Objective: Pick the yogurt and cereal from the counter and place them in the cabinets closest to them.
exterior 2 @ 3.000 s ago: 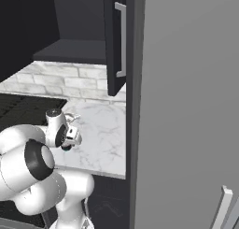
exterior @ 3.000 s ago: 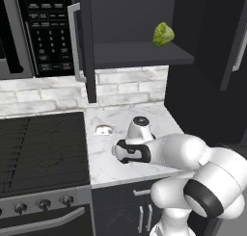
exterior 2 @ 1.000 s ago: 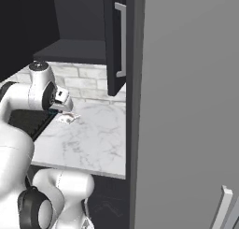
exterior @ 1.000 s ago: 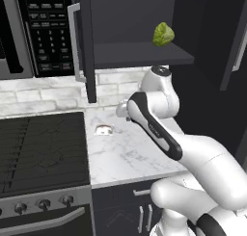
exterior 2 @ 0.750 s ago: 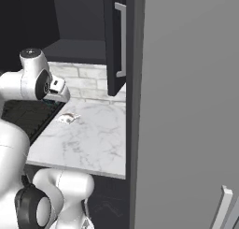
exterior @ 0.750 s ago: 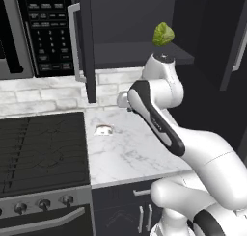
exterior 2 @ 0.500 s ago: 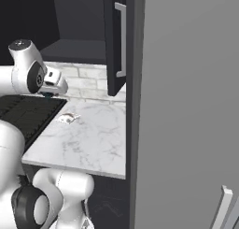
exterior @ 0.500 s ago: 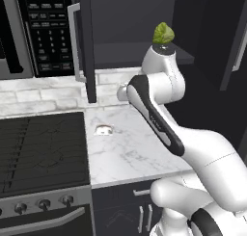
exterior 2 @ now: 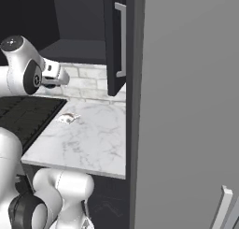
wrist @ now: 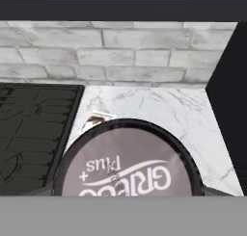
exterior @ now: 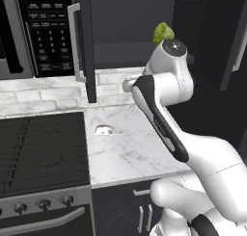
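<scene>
While raised above the table (exterior: 126, 148) beside the stove (exterior: 41, 146), holds the yogurt (wrist: 126, 162) right at the end effector (exterior 2: 52, 85), pale printed lid filling the hand view's bottom. Clamped on that cup, apparently, fingertips hidden. Farther right, open cabinets (exterior: 86, 42).

Glossy white rounded shells along the whole arm (exterior: 202, 148), thick and tubular. Long black inlaid stripe down one link, curving with its outline. Dark grey round cap with a pale centre on the joint nearest the jaws. Black ring bands at the lower joints by the base. From the other side, a white ball-shaped joint with a dark circular face, then a short white boxy hand (exterior 2: 55, 74).
</scene>
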